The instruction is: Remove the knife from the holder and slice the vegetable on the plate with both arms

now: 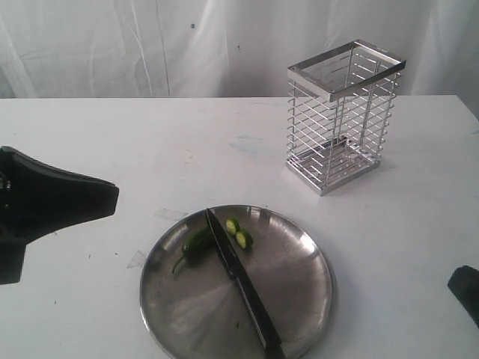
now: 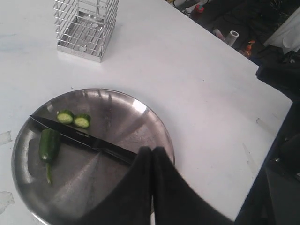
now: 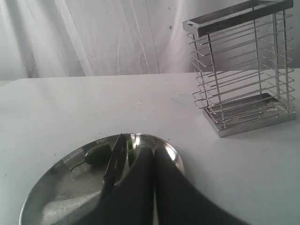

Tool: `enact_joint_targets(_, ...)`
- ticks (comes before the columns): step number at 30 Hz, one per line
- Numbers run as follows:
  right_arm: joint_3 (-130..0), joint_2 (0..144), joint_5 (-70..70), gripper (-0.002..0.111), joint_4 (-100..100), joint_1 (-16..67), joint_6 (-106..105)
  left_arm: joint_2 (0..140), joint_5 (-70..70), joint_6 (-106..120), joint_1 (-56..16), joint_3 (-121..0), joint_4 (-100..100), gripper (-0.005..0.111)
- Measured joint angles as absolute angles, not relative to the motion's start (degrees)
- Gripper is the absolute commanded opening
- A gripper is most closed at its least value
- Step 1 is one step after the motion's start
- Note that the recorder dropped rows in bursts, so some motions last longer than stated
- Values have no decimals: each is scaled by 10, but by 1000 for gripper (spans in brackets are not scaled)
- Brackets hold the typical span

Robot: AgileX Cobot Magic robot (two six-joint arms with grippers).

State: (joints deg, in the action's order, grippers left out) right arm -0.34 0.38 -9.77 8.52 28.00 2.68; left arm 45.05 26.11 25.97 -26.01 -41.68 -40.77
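Seemingly slicing done: knife (image 1: pixel 241 280) lies across plate (image 1: pixel 299 262), two slices (image 1: pixel 238 232) beside vegetable (image 1: pixel 196 243). Left tool (image 2: pixel 151 150), right tool (image 3: pixel 153 151) closed, empty; withdraw high, clear of the knife.

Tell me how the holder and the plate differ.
The holder is a tall, upright wire basket; the plate is a low, round, solid dish. The holder stands empty; the plate carries the knife and the cut pepper. Both are shiny silver metal on the white table.

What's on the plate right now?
The knife lies across the plate, its blade between the stemmed pepper piece and two cut slices. Anything under the blade is hidden.
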Motion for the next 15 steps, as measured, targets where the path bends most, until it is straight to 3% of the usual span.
enact_joint_targets(10, -3, 4, -104, 0, 85, 274, 28, 449, 244, 260, -260, -411, -394, 0)
enact_joint_targets(15, -3, 4, -105, 0, 85, 130, 28, 373, 106, 108, -285, -338, -211, 0)
